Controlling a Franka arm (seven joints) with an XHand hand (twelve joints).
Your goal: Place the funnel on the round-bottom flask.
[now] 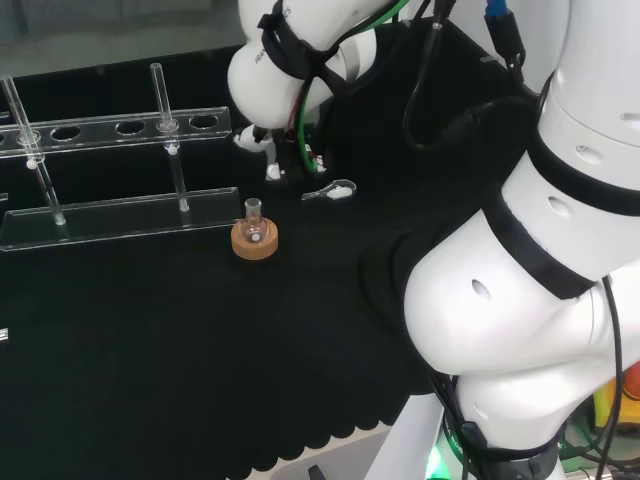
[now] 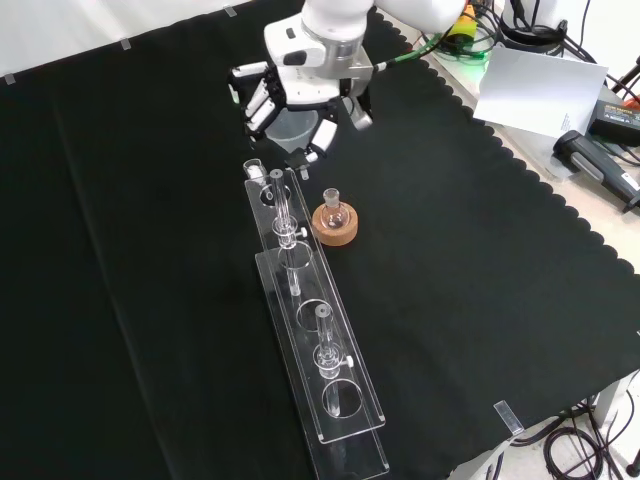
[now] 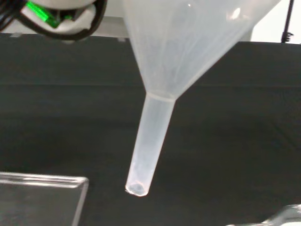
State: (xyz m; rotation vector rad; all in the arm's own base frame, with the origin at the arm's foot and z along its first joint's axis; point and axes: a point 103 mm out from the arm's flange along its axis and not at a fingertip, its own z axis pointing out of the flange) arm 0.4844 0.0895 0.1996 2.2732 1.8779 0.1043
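Black cloth [image 2: 150, 300] covers the bench, and on it a long clear plastic rack [image 2: 310, 360] runs lengthwise in the front view, with a holed upper shelf; clear glass tubes stand upright in some of its holes. The white arm [image 1: 560, 200] reaches across the bench to the hand [image 2: 300, 100], which in the front view sits just beyond the rack's far end. Its black-tipped fingers [image 2: 262, 105] curl round the cone of a translucent funnel [image 2: 290, 128], gripping it from above. In the wrist view the funnel [image 3: 160, 99] hangs with its stem tilted, the open tip clear of the cloth below, and nothing shows inside it. The round-bottom flask [image 2: 334, 212], small and clear, stands upright in a cork ring [image 2: 335, 228] just beside the rack and near the hand, apart from the funnel. Whether the flask holds anything cannot be told. In the head view a small clear scoop-like piece [image 1: 335, 190] lies on the cloth near the flask [image 1: 254, 225].
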